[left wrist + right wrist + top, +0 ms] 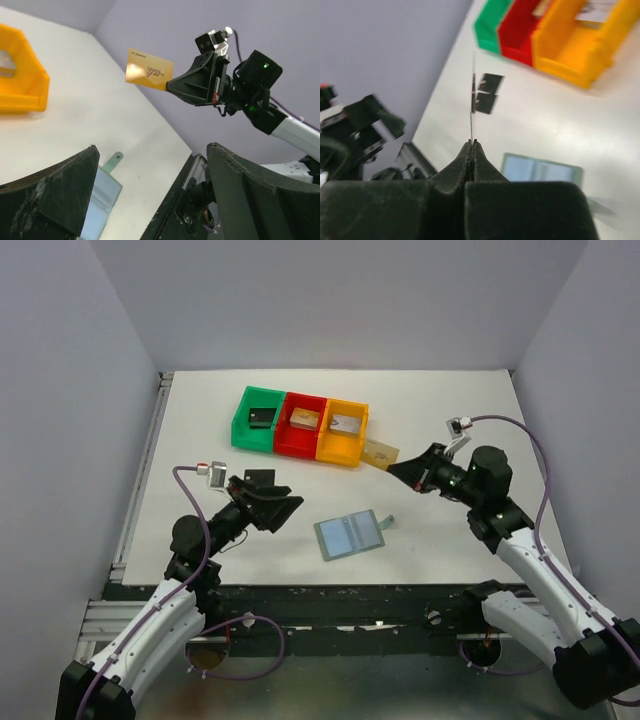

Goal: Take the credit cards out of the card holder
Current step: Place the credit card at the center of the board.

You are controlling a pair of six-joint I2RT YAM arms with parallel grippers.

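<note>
- Because it sits edge-on to rt wrist cam, thin gold-tan credit card (pixel 148 70) reads there as a bare line; print illegible.
- Black cards (pixel 485 94) on white table (pixel 450 410) blurred.
- Green plastic bin (pixel 243 426) holds black piece (pixel 262 418), red bin (pixel 284 442) tan piece (pixel 303 419), orange bin (pixel 340 451) silver piece (pixel 345 424).
- Right gripper (pixel 395 468) clamps card's short end, aloft beside orange bin, long axis toward it.
- Left gripper (pixel 283 502) fingers spread, empty.
- Grey-green folding card holder (pixel 349 535) open flat btwn arms.

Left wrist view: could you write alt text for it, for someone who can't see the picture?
The right pincer, shut, holds a gold card up over a white table. In the foreground the left pincer's two dark fingers stand wide apart, with the pale blue card holder between them and an orange bin at left.
</note>
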